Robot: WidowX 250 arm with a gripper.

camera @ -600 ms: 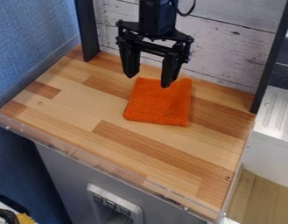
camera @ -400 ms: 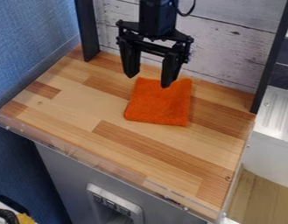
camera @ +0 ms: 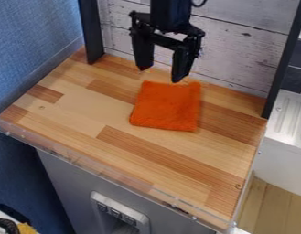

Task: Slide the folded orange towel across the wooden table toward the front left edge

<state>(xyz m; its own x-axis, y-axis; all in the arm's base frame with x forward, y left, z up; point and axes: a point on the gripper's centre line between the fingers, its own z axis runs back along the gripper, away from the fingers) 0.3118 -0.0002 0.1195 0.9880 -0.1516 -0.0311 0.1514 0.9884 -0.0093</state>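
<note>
One orange cloth (camera: 166, 106), roughly square, lies flat on the far part of the wooden worktop (camera: 73, 107), a little right of its middle. We note a fuzzy, towel-like face and slightly rounded corners; whether it is a single layer or folded, we cannot tell.

Gripper (camera: 160, 75): hangs over the far side of the worktop, close to the cloth's far edge. Its two fingers point down and stand well apart, with nothing between them, so we record the jaws as released. Contact with the cloth: none that we can make out. Behind stands a whitewashed plank panel (camera: 238, 39), with a dark post to the left (camera: 91, 34) and another to the right (camera: 283, 59).

Handling, our estimate: light, soft and limp, with no risk of breakage. The nap should give good friction, so we rate slipping as unlikely once fabric is truly pinched. Main difficulty is thinness: fingers closing too high would skim over it, and pressing too hard would load the wood beneath. We favour a low pinch that gathers a small ridge near the centre, or a bite on the far edge, nearest the gripper. An edge hold would leave the rest drooping; a central one should drape more evenly.
</note>
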